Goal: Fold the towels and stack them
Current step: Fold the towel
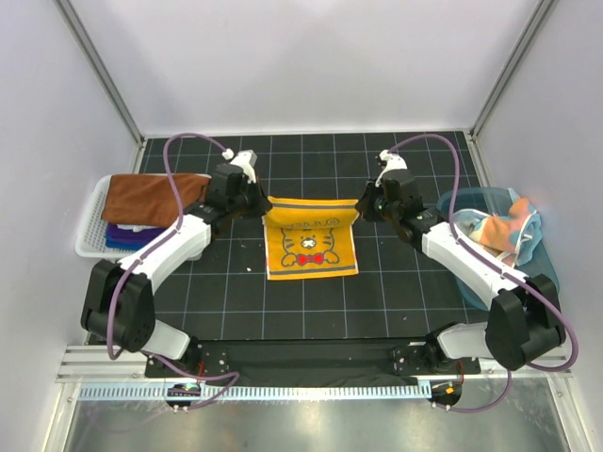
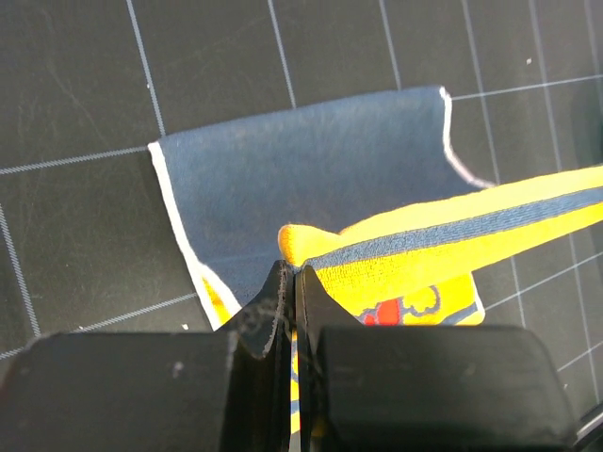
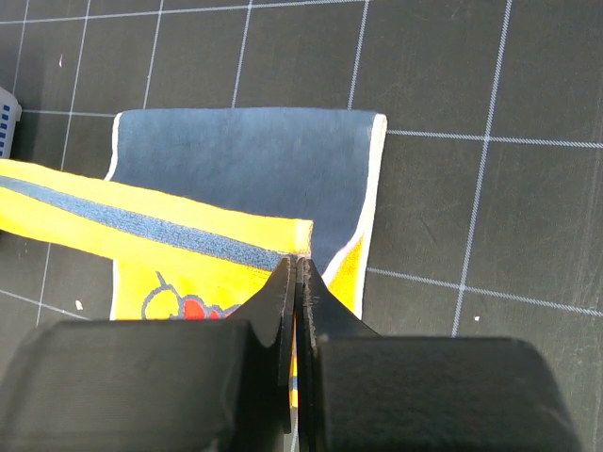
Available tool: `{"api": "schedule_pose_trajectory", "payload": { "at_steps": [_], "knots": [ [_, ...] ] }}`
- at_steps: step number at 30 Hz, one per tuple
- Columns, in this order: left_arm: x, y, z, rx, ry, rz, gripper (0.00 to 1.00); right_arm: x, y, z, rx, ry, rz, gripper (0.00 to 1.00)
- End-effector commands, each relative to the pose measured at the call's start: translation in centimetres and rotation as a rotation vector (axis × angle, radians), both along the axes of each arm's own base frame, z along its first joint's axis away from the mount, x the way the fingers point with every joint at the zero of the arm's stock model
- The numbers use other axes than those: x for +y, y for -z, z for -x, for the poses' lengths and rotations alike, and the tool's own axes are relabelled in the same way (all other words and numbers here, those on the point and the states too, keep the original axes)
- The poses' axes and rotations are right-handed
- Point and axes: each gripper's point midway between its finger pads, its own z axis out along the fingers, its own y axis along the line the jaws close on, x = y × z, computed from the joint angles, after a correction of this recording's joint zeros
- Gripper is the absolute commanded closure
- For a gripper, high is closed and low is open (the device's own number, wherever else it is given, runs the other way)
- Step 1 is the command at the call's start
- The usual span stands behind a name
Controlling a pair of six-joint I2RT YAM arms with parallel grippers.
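Left claw (image 1: 263, 209), right claw (image 1: 362, 208) both pinched shut on far corners of yellow towel (image 1: 313, 226), centre of black mat (image 1: 405, 282). Far edge raised at 12 o'clock. Navy back (image 2: 311, 160), navy stripe (image 2: 452, 231), cat face (image 1: 306, 246), red bow (image 1: 306, 259).

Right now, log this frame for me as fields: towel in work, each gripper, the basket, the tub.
towel in work: yellow towel, cartoon face up, far edge pinched taut
left gripper: shut on its far left corner
right gripper: shut on its far right corner
basket: brown towel on top of a stack
tub: loose towels, unfolded
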Motion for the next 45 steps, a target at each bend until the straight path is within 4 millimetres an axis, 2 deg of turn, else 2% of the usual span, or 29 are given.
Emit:
{"api": "schedule_pose_trajectory", "payload": {
  "at_steps": [1,4,10,16,21,25,34,41,45],
  "knots": [
    [0.3,-2.3,-0.2,-0.072,-0.022,0.026,1.0,-0.6,-1.3,0.4,-0.044,0.03,0.006,0.99],
    [0.2,-2.3,0.3,-0.066,-0.013,0.028,1.0,-0.5,-0.8,0.7,-0.034,0.027,0.004,0.99],
    [-0.7,-0.4,1.7,-0.03,0.015,0.016,1.0,-0.7,0.7,1.2,-0.014,0.04,0.019,0.99],
    [-1.2,0.5,2.6,-0.017,0.025,0.01,1.0,-0.8,-0.2,0.7,-0.023,0.05,0.029,0.99],
    [-1.0,0.7,2.8,-0.017,0.02,0.002,1.0,-0.5,0.3,1.1,-0.005,0.039,0.02,0.99],
    [-0.8,1.2,3.1,-0.006,0.017,0.002,1.0,-0.4,2.1,2.4,0.03,0.023,0.017,0.99],
    [-1.0,2.5,4.7,0.026,0.017,0.001,0.95,0.1,4.3,4.4,0.083,-0.002,0.021,0.99],
    [-1.2,5.3,6.3,0.085,0.022,-0.016,0.94,0.4,6.2,5.5,0.133,-0.025,0.026,0.99],
    [-1.2,6.1,6.9,0.099,0.015,-0.011,0.92,0.6,7.7,6.3,0.172,-0.038,0.034,0.99]
  ]
}}
